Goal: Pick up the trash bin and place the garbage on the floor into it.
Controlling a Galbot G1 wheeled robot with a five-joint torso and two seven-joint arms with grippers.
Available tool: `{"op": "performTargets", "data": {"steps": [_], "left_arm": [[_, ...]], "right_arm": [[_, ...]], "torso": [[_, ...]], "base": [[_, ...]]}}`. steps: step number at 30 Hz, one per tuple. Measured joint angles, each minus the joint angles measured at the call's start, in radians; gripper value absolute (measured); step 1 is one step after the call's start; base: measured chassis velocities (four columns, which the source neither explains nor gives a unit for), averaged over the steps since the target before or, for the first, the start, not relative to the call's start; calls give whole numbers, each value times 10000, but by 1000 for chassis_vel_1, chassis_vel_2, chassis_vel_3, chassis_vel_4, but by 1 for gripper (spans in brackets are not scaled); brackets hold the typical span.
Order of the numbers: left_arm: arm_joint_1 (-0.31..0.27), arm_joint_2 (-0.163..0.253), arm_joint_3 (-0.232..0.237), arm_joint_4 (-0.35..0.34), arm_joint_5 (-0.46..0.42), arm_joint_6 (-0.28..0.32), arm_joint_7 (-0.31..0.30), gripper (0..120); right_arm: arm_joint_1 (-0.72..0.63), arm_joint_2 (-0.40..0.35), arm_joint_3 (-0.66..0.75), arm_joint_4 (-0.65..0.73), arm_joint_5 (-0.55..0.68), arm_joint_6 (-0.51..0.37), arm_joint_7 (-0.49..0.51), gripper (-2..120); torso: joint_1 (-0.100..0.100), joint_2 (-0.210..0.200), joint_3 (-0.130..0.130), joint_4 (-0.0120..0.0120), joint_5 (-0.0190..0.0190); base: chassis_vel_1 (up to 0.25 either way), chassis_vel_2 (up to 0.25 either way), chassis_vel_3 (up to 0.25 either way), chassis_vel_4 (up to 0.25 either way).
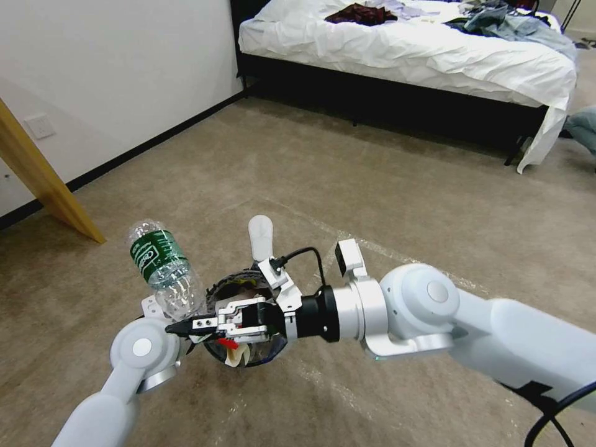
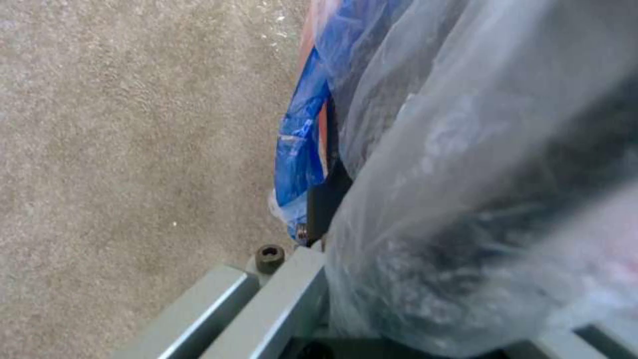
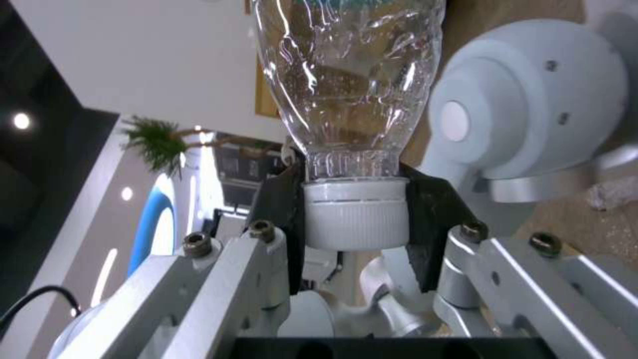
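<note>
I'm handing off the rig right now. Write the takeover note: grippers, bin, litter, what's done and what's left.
Right gripper: shut on the clear bottle by its white cap, beside the bin's rim.
Left gripper: clamped on the trash bin rim and liner, bin held off the floor.
Done: bin picked up; some trash inside.
Left: drop the bottle in; a white slipper lies on the carpet beyond.

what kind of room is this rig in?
Most likely a bedroom, maybe a mock-up: a bed with rumpled white sheets and clothes strewn on it, beige carpet floor, plain white wall.
</note>
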Motion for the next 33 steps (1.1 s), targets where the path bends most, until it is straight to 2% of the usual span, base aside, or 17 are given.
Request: {"op": "performTargets", "data": {"steps": [10, 13, 14, 15, 17, 24, 33], "left_arm": [[-13, 63, -126, -65, -37, 1, 111, 0], [9, 72, -321, 61, 15, 1, 100, 0], [9, 72, -321, 61, 15, 1, 100, 0], [19, 71, -383, 79, 25, 0, 86, 0], [27, 71, -409, 81, 23, 0, 69, 0], [64, 6, -324, 80, 169, -5, 11, 0], [48, -89, -86, 30, 729, -54, 98, 0]], "right_arm": [[-1571, -650, 597, -373, -1694, -147, -450, 28], [-2244, -1276, 1159, -423, -2927, -298, -861, 28], [-2244, -1276, 1159, -423, -2927, -298, -861, 28], [-2627, -1542, 1389, -432, -3577, -293, -1004, 28], [-2929, -1692, 1584, -426, -3868, -238, -1013, 28], [-4256, -1766, 2586, 34, -3202, 93, -247, 28], [-4881, -1633, 2851, 264, -2404, 183, 56, 28]], "torso": [[0, 0, 2, -2, 0], [0, 0, 1, 2, 1], [0, 0, 1, 2, 1], [0, 0, 2, -1, 0], [0, -1, 1, -3, 2], [0, -1, 1, 0, 0], [0, 0, 0, -1, 1]], "base": [[0, 0, 0, 0], [0, 0, 0, 0], [0, 0, 0, 0], [0, 0, 0, 0], [0, 0, 0, 0], [0, 0, 0, 0], [0, 0, 0, 0]]}}
